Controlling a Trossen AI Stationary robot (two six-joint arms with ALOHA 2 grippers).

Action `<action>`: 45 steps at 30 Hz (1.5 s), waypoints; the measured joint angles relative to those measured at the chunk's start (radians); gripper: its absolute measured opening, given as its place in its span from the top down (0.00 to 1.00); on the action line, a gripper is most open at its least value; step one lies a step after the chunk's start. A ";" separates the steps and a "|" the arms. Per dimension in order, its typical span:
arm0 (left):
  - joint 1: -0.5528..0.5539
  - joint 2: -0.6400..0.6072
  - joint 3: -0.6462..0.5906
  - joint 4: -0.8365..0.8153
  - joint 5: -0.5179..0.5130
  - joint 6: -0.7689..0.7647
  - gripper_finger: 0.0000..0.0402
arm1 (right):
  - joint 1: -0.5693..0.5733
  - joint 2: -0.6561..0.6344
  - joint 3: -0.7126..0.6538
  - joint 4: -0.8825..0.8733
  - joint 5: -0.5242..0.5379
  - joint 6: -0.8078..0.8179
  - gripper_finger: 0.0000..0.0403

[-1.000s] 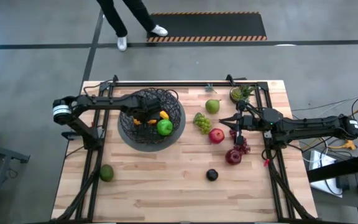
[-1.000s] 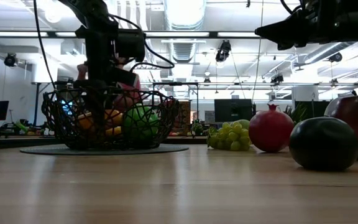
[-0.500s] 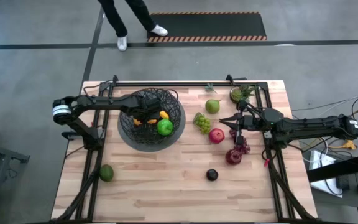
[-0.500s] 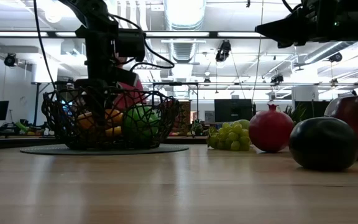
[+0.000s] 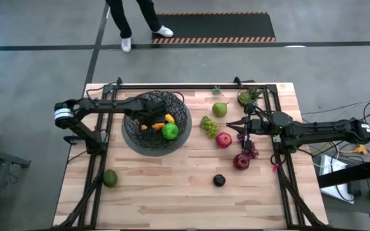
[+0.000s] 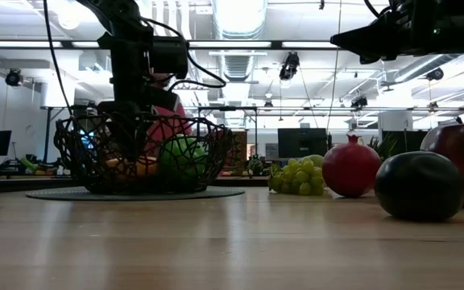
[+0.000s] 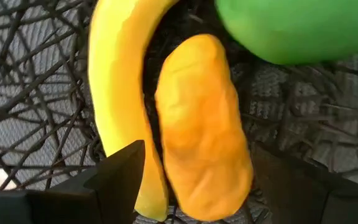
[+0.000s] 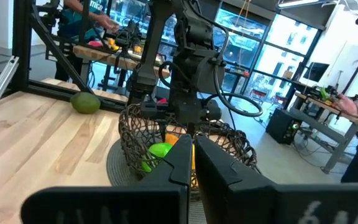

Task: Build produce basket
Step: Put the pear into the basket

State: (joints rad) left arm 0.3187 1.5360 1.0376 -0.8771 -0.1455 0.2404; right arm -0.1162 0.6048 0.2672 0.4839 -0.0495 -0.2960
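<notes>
The basket [image 5: 133,136] of black wire mesh stands on a round mat at the table's far left. In it lie a green apple [image 5: 170,131], a yellow banana [image 7: 114,93] and an orange piece [image 7: 201,124], side by side on the mesh floor. My left gripper [image 7: 216,186] reaches down into the basket and is open, one finger on each side of the orange piece. My right gripper [image 5: 231,124] hovers shut above the table's right half, near a red fruit [image 5: 223,139].
Loose on the table are a pear [image 5: 219,110], green grapes [image 5: 209,125], dark red grapes [image 5: 249,149], a red apple [image 5: 241,162], a black fruit [image 5: 219,181] and an avocado [image 5: 110,178]. A small leafy pot [image 5: 247,96] stands far right. A person's legs [image 5: 133,22] pass beyond the table.
My left gripper has opened wider in the basket and let go of the orange piece. The piece has dropped a little and now lies low on the basket floor beside the banana.
</notes>
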 joint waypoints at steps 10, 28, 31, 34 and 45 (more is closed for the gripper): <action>0.000 -0.121 0.092 0.044 0.088 0.105 0.31 | 0.000 0.047 0.000 0.004 0.173 0.069 0.97; -0.006 -0.484 -0.253 0.958 0.136 0.159 0.31 | -0.011 0.366 0.390 -0.296 0.303 0.114 0.97; -0.006 -0.500 -0.316 1.097 0.136 0.158 0.31 | -0.011 0.409 0.473 -0.416 0.304 0.200 0.97; -0.007 -0.505 -0.352 1.173 0.136 0.158 0.31 | -0.011 0.447 0.543 -0.525 0.305 0.304 0.97; -0.007 -0.510 -0.392 1.208 0.136 0.158 0.31 | -0.061 0.591 0.734 -1.021 0.312 0.662 0.97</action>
State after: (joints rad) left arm 0.3119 1.0256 0.6461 0.3305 -0.0097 0.3988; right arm -0.1767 1.1958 1.0008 -0.5374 0.2623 0.3665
